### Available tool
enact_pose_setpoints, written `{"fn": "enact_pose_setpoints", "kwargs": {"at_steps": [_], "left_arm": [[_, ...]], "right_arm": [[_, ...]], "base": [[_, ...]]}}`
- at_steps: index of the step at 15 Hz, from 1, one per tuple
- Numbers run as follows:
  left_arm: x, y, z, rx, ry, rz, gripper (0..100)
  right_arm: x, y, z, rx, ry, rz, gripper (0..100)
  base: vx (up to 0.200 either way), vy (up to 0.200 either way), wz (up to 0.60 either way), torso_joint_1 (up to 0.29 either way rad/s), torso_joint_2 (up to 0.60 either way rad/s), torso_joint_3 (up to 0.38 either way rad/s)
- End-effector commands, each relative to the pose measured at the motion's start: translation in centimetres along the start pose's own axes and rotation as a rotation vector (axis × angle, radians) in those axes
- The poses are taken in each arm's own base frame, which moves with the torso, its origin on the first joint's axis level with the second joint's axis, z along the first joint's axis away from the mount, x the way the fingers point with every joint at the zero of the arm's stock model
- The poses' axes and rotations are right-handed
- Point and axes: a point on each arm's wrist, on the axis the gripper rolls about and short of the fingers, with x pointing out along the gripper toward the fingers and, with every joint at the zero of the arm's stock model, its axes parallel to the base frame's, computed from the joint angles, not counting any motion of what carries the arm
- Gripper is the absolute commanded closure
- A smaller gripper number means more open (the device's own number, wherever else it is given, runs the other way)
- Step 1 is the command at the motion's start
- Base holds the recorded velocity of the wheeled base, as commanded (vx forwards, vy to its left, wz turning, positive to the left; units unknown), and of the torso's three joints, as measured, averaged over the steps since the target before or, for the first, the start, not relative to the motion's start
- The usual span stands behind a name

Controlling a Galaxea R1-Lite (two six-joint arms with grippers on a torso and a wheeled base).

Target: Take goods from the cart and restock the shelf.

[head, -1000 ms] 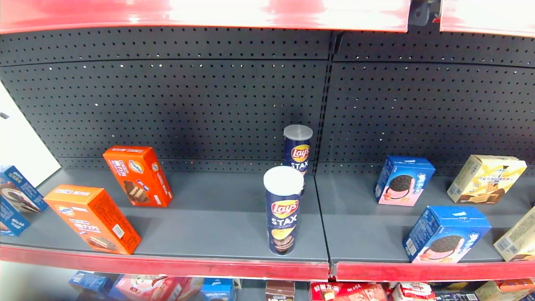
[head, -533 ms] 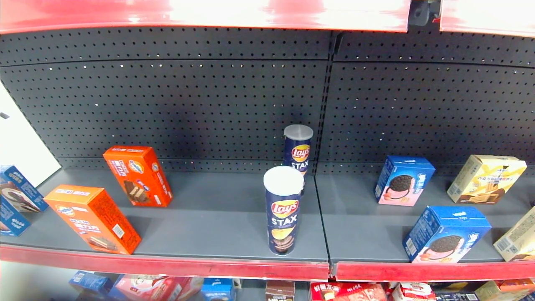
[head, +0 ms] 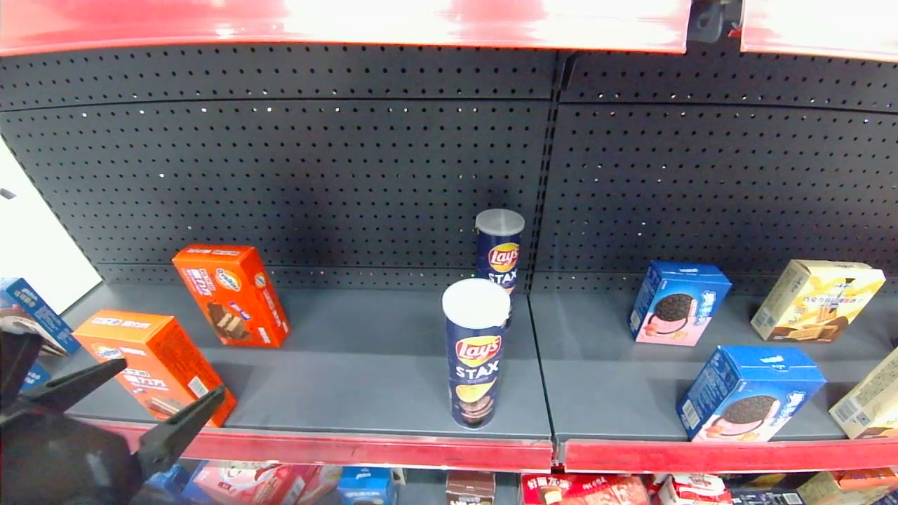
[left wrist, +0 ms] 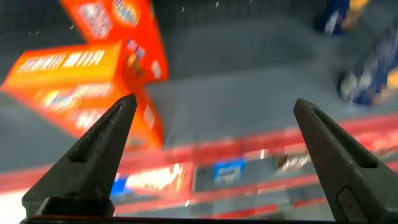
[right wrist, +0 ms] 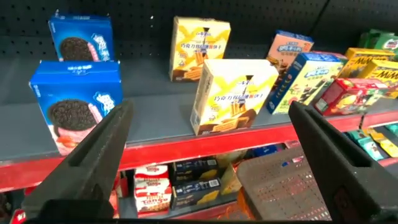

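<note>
Shelf: the grey shelf (head: 365,372) has a red front lip (head: 351,449) and a black pegboard (head: 316,175) behind; the goods stand on it in pairs, well apart.
Cans: two dark blue chip cans stand upright at the middle. The near can (head: 476,354) is close to the lip, and the far can (head: 499,249) is behind it by the pegboard, slightly to the right.
Orange goods: the near orange box (head: 154,365) is at the front left, and the far orange box (head: 230,294) is behind it and to the right; both stand upright and are turned at an angle.
Blue goods: right of the cans, the far blue cookie box (head: 677,303) is by the pegboard and the near blue cookie box (head: 747,393) by the lip.
Yellow goods: at the far right are the far yellow box (head: 814,300) and the near yellow box (head: 866,396), which is cut by the picture's edge.
Left arm: the left gripper (left wrist: 214,102) is at the near left, before the lip and just in front of the near orange box, its fingers spread wide apart.
Right arm: the right gripper (right wrist: 210,104) faces the right part of the shelf, towards the near blue cookie box and near yellow box, its fingers wide apart.
Below: packets (head: 582,487) lie under the lip; a grey mesh surface (right wrist: 280,186) sits low at the right.
</note>
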Motion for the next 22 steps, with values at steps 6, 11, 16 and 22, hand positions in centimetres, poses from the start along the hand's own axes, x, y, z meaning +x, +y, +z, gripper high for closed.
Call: {"fn": "enact_pose_setpoints", "kwargs": {"at_steps": [6, 11, 16, 22], "left_arm": [[7.2, -4.2, -1.3, 0.039, 0.091, 0.110, 0], [7.0, -4.1, -2.0, 0.044, 0.143, 0.111, 0], [7.2, -4.3, -1.8, 0.040, 0.137, 0.102, 0], [8.0, -4.6, -2.0, 0.016, 0.145, 0.045, 0]], "right_arm": [[0.0, 0.0, 0.1, -0.002, -0.002, 0.002, 0], [0.0, 0.0, 0.0, -0.063, 0.012, -0.037, 0], [-1.8, -0.5, -1.0, -0.159, 0.104, -0.088, 0], [-2.6, -1.1, -0.6, -0.130, 0.039, -0.005, 0]], "base": [[0.000, 0.000, 0.00, 0.000, 0.00, 0.000], [0.000, 0.000, 0.00, 0.000, 0.00, 0.000], [0.000, 0.000, 0.00, 0.000, 0.00, 0.000], [0.000, 0.000, 0.00, 0.000, 0.00, 0.000]]}}
